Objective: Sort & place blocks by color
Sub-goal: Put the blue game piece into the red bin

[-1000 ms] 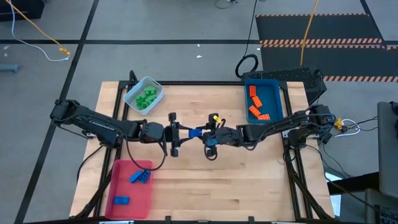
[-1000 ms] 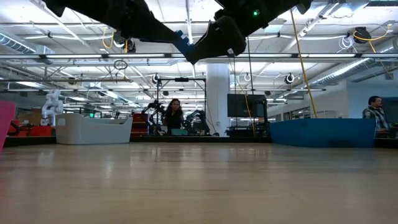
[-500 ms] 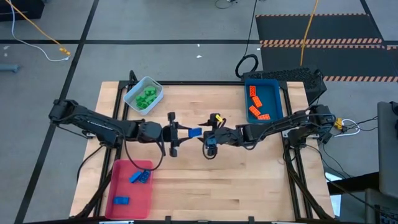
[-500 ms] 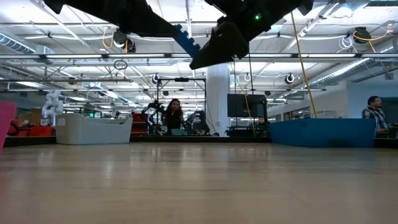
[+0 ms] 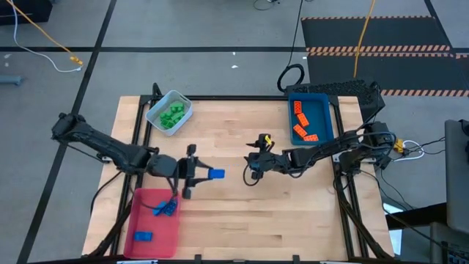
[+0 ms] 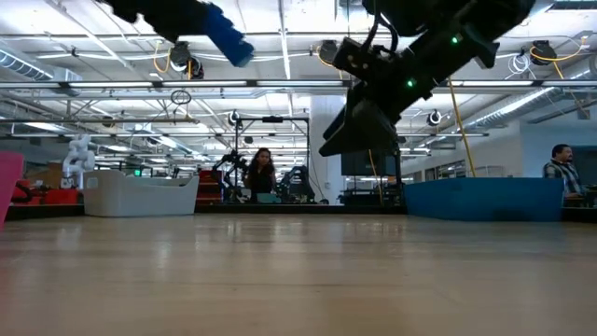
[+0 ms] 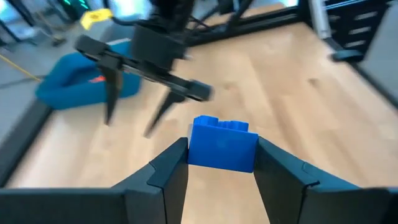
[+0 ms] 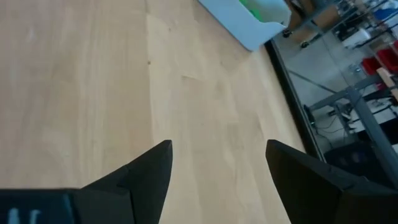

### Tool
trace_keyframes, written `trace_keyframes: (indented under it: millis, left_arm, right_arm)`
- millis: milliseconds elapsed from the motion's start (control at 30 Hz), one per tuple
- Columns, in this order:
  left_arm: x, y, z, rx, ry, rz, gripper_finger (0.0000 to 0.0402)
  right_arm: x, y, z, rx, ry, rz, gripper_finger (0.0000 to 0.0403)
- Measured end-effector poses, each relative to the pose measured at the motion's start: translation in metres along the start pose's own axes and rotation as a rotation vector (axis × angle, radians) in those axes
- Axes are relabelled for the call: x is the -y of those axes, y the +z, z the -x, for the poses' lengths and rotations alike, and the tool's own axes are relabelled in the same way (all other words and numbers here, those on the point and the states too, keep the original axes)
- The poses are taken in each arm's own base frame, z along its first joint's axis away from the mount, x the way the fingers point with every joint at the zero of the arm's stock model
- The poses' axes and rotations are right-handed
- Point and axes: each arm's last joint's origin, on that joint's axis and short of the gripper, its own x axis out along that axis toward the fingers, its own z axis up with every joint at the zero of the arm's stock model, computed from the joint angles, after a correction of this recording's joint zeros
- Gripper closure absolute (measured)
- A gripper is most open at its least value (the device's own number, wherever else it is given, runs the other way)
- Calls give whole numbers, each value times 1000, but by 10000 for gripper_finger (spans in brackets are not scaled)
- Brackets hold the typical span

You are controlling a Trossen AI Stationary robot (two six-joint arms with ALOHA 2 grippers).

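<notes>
My left gripper (image 5: 208, 174) is shut on a blue studded block (image 5: 217, 174) over the table's middle left, just right of the red tray (image 5: 139, 207). That tray holds three more blue blocks (image 5: 164, 208). In the left wrist view the block (image 7: 222, 144) sits between my two fingers. My right gripper (image 5: 251, 166) hovers open near the table's middle, facing the left one, with nothing between its fingers (image 8: 149, 168). Green blocks (image 5: 173, 114) lie in the pale tray, orange blocks (image 5: 302, 120) in the blue tray. My left gripper pinches the blue block by two opposite side faces (image 7: 194, 149) between its two fingers (image 7: 169, 168). The fingers come level, pointing toward the table's right. The block is lifted clear of the table (image 6: 227, 33), its studs pointing away from the wrist.
The pale tray (image 5: 182, 103) stands at the far left, the blue tray (image 5: 327, 117) at the far right, the red tray at the near left corner. Bare wood lies between the trays. People and other equipment show in the room beyond the table.
The blue block was between both grippers at the table's middle. My left gripper has carried it away toward the table's left and near edge, toward the red tray. My right gripper has come away from the block and drawn back a little to the right.
</notes>
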Motion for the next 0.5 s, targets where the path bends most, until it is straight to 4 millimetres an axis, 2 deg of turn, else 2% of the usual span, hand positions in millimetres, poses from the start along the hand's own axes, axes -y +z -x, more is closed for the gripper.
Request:
trace_keyframes:
  millis: [267,500]
  left_arm:
    - [20,5,28,22,-114,236,237]
    - [40,2,43,-39,-212,442,236]
  right_arm:
    - [-7,-16,1,16,8,-80,156]
    - [-16,-15,7,30,34,-65,156]
